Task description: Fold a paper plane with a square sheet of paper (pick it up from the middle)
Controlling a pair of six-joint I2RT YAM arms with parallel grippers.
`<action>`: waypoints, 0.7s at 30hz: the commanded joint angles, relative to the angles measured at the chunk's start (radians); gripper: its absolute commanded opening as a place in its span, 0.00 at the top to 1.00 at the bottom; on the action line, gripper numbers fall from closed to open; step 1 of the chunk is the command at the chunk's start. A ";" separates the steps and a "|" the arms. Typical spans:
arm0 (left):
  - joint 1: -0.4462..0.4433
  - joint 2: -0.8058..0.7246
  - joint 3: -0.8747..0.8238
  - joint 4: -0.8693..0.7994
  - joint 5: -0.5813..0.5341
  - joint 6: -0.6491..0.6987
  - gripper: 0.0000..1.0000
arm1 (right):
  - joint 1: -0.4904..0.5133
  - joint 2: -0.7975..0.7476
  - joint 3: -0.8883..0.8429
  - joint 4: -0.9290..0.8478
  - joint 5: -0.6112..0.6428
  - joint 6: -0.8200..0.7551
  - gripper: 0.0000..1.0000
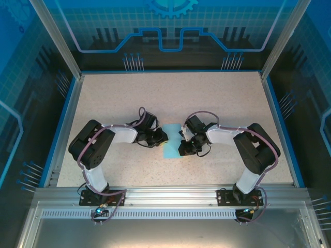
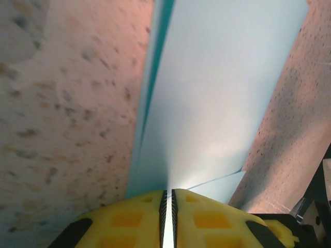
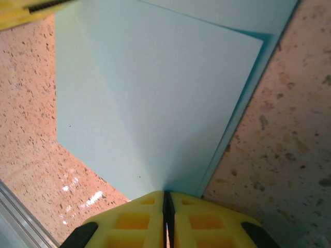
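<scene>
You have the light-blue sheet of paper in the middle of the speckled counter, between the two arms and somewhat nearer the near edge than the far one. Your left tool meets the sheet's left side and your right tool meets its right side.

In the left wrist view, the yellow fingers are slightly apart with a thin slit between them, so that tool is not closed on the sheet. In the right wrist view, the yellow fingers are clamped on the paper's edge.

The sheet is not one flat layer. The right wrist view shows one layer lying over another, with a corner of the upper layer showing. The left wrist view shows a darker teal edge running along the paper's side. You cannot tell from above whether the paper is clear of the counter.
</scene>
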 commanded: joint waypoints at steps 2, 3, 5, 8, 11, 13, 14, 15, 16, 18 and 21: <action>0.044 -0.017 0.018 -0.067 -0.089 0.045 0.83 | -0.009 0.051 -0.054 -0.120 0.086 -0.010 0.89; 0.044 -0.032 0.024 -0.067 -0.086 0.050 0.83 | -0.010 0.049 -0.053 -0.119 0.083 -0.009 0.89; 0.043 -0.067 0.035 -0.056 -0.068 0.055 0.83 | -0.011 0.045 -0.051 -0.118 0.075 -0.008 0.89; 0.034 -0.133 0.040 -0.050 -0.039 0.057 0.82 | -0.012 0.028 -0.048 -0.110 0.059 -0.003 0.89; 0.004 -0.173 0.042 -0.055 -0.020 0.062 0.80 | -0.017 0.001 -0.037 -0.096 0.022 0.004 0.89; -0.025 -0.180 0.040 -0.054 -0.014 0.055 0.80 | -0.020 -0.022 -0.028 -0.084 -0.001 0.010 0.89; -0.039 -0.178 0.037 -0.054 -0.012 0.050 0.80 | -0.020 -0.035 -0.022 -0.079 -0.012 0.012 0.88; -0.052 -0.172 0.032 -0.048 -0.011 0.043 0.80 | -0.021 -0.047 -0.015 -0.075 -0.022 0.016 0.88; -0.062 -0.166 0.027 -0.041 -0.009 0.035 0.80 | -0.024 -0.058 -0.007 -0.071 -0.029 0.017 0.88; -0.077 -0.142 0.009 -0.003 0.007 0.012 0.81 | -0.029 -0.088 0.005 -0.048 -0.055 0.025 0.87; -0.088 -0.094 -0.003 0.042 0.033 -0.013 0.84 | -0.033 -0.125 0.026 -0.028 -0.074 0.037 0.87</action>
